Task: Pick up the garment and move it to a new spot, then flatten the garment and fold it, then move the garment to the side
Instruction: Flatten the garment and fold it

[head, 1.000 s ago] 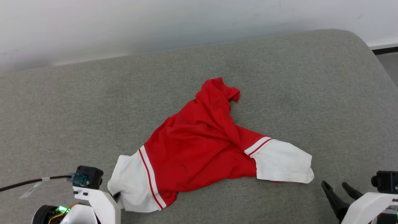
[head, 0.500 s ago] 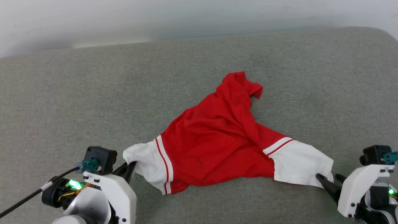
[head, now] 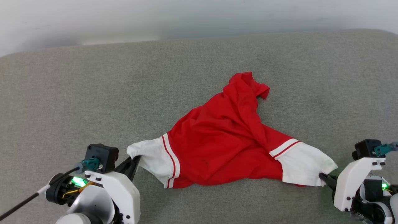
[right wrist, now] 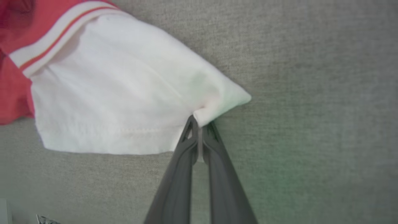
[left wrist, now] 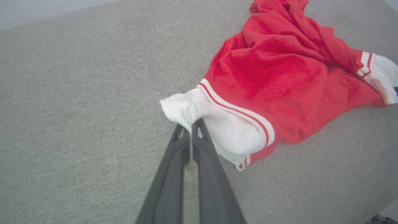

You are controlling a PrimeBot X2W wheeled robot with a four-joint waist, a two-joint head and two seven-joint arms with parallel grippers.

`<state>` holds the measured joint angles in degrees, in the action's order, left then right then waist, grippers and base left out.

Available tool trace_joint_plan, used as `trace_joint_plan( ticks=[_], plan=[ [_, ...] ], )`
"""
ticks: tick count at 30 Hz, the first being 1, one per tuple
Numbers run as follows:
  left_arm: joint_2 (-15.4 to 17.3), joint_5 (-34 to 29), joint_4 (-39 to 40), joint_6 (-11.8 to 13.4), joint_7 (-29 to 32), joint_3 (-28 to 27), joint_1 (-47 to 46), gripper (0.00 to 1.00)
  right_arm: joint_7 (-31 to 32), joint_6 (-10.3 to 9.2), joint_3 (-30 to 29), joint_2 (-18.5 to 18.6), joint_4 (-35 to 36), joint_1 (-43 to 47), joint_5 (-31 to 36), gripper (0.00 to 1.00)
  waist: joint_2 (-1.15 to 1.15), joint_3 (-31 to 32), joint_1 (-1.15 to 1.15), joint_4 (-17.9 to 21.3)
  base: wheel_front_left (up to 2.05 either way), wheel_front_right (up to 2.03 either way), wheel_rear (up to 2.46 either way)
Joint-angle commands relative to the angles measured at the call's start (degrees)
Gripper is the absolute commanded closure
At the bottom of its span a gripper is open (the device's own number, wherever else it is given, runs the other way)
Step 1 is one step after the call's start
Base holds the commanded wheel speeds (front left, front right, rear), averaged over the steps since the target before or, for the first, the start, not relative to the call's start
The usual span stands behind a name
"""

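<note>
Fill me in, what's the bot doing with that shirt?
Both arms have hold of the red shirt. The left gripper is shut on the tip of one white sleeve, the right gripper on the other sleeve. The shirt's body lies crumpled on the grey cushion, not yet flattened.

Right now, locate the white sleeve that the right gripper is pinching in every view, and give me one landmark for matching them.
Head view: the sleeve lies lower right, its corner pinched by the right gripper.
Left wrist view: sleeve at the far right edge.
Right wrist view: sleeve spreads from upper left to centre.
Shared landmark: the striped trim joining the sleeve to the garment and its red body.
</note>
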<state>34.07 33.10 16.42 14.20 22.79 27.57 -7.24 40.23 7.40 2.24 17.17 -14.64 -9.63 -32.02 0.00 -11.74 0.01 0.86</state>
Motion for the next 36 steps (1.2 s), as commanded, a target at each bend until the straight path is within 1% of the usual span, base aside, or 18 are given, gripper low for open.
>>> trace_joint_plan(
  ticks=[1, 8, 13, 16, 17, 22, 25, 29, 33, 36],
  plan=[
    [-0.1, 0.4, 0.0, 0.2, -0.6, -0.4, 0.5, 1.00, -0.3, 0.15, 0.7, -0.3, 0.6, 0.1, 0.1, 1.00, 0.00, 0.9, -0.01, 0.3, 0.00, 0.00, 0.00],
    [0.8, -0.3, 0.1, -0.2, -3.6, -3.5, -3.6, 1.00, -3.3, 0.08, -0.6, 1.7, 10.0, -3.4, 2.6, 1.00, 0.00, 4.6, -0.01, 1.2, 0.00, 0.00, 0.00],
    [0.8, 0.4, -2.4, -3.3, -4.4, -5.2, -11.7, 1.00, -3.5, 0.08, -1.0, 2.1, 14.0, -9.1, 4.7, 1.00, 0.00, 6.6, -0.01, 1.1, 0.00, 0.00, 0.00],
    [-0.2, 0.3, -5.6, -5.3, -5.6, -5.9, -19.1, 1.00, -3.7, 0.08, -0.6, 2.0, 14.4, -14.3, 5.4, 1.00, 0.00, 6.8, -0.01, 0.8, 0.00, 0.00, 0.00],
    [-1.1, 0.3, -6.7, -5.7, -6.5, -6.5, -22.0, 1.00, -4.0, 0.08, -0.5, 2.2, 14.4, -16.4, 5.8, 1.00, 0.00, 6.5, -0.01, 0.6, 0.00, 0.00, 0.00],
    [-4.7, -0.7, -15.7, -8.5, -9.8, -6.8, -36.3, 1.00, -5.7, 0.08, 0.2, 2.7, 11.3, -28.2, 6.4, 1.00, 0.00, 3.3, -0.01, 0.2, 0.00, 0.00, 0.00],
    [-6.7, -1.6, -21.5, -10.0, -11.7, -6.8, -45.5, 1.00, -7.3, 0.09, 1.5, 3.0, 8.7, -36.9, 6.7, 1.00, 0.00, -0.1, -0.01, -0.1, 0.00, 0.00, 0.00],
    [-8.5, -2.9, -28.7, -11.1, -14.6, -7.6, -56.6, 1.00, -9.7, 0.08, 3.0, 2.9, 4.4, -48.2, 6.9, 1.00, 0.00, -5.1, -0.01, 0.0, 0.00, 0.00, 0.00],
    [-9.0, -4.8, -35.2, -12.2, -17.6, -8.1, -67.1, 1.00, -13.7, 0.08, 4.1, 2.5, 0.2, -59.3, 7.7, 1.00, 0.00, -10.1, -0.01, 0.2, 0.00, 0.00, 0.00],
    [-8.8, -6.1, -38.7, -12.9, -19.6, -8.4, -74.1, 1.00, -17.0, 0.08, 4.8, 1.8, -3.4, -66.7, 7.6, 1.00, 0.00, -13.4, -0.01, 0.8, 0.00, 0.00, 0.00]
  ],
)
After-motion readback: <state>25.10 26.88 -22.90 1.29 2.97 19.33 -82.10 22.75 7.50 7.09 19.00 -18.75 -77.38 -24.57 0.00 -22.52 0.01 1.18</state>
